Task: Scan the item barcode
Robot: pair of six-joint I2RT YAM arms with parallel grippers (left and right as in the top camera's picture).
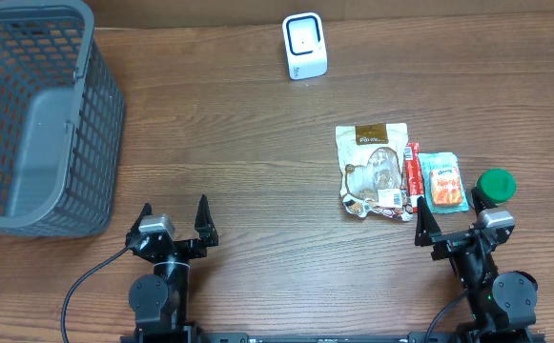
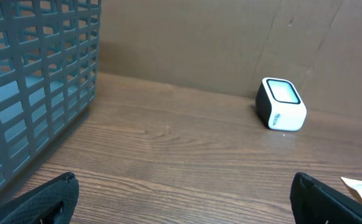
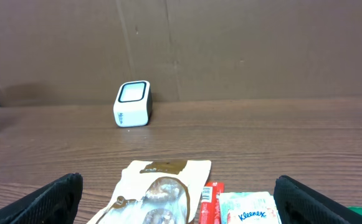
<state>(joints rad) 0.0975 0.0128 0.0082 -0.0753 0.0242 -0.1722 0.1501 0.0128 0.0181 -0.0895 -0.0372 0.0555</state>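
Both my claws are spread and empty. The snack bag (image 1: 373, 170) lies on the table (image 1: 257, 143) just beyond my right claw (image 1: 448, 214), slightly left, lengthwise near-to-far. My left claw (image 1: 174, 211) is well apart. The scanner (image 1: 305, 46) stands farther off, leftward.

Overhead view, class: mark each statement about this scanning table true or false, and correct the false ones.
1. The grey basket stands on the left side of the table. True.
2. The white barcode scanner sits inside the basket. False: it stands on the bare wood, well apart from the basket.
3. The Kleenex pack lies between the red stick packet and the green-capped container. True.
4. The left tool grips the snack pouch. False: it is open and empty; the pouch lies on the table, near the right tool.
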